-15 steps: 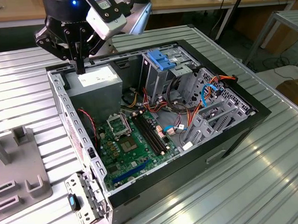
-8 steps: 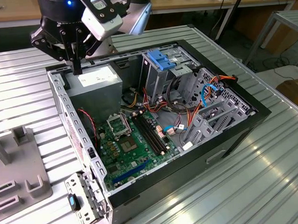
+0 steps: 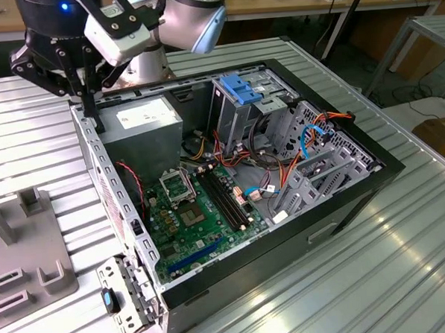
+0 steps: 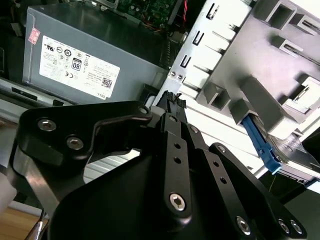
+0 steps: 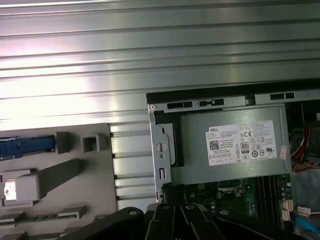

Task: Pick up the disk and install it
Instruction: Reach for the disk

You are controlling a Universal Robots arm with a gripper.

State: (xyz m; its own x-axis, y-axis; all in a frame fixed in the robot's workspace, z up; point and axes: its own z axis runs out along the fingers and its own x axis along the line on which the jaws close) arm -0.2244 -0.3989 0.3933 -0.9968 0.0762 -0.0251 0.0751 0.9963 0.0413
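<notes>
**Gripper above the case wall, disk out on the fixture side.**
I held the gripper (image 4: 173,100) clenched on nothing above the case (image 3: 96,169) wall, just beside the power supply (image 5: 230,142). The disk (image 5: 22,146) lay well apart from it, outside the case on the grey fixture (image 5: 75,200). Its blue rail ran along the worktop (image 5: 150,50) ribs, pointing back toward the gripper.
</notes>
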